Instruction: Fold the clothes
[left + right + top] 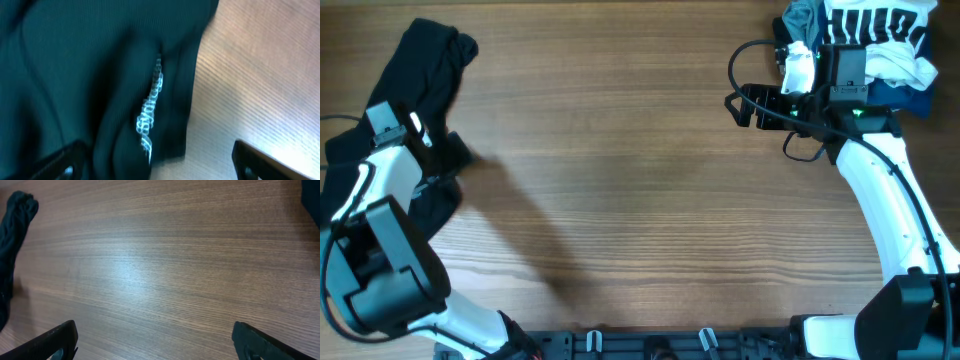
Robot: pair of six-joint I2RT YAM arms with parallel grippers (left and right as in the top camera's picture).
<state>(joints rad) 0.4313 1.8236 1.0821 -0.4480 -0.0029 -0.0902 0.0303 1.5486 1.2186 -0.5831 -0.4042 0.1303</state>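
Black garment [428, 52] is bunched in a long heap right under and ahead of the left tool [157, 150]. In the overhead view we see its long axis running away from that tool, toward the far table edge and leaning a bit right. The left tool's jaws are wide. One finger is over the fabric, the other over bare table [260, 80], so the garment's edge sits between them. The white logo mark [150, 110] is just ahead of the jaws.

The right tool [155, 345] is also wide and holds nothing, with only wood grain beneath it. From it the garment lies well apart, far off to the left. The pile of other clothes [880, 40] is close behind its wrist.

We judge the left arm much nearer. Dragging the heap to mid-table comes first, by the left tool alone while the right tool stays put.
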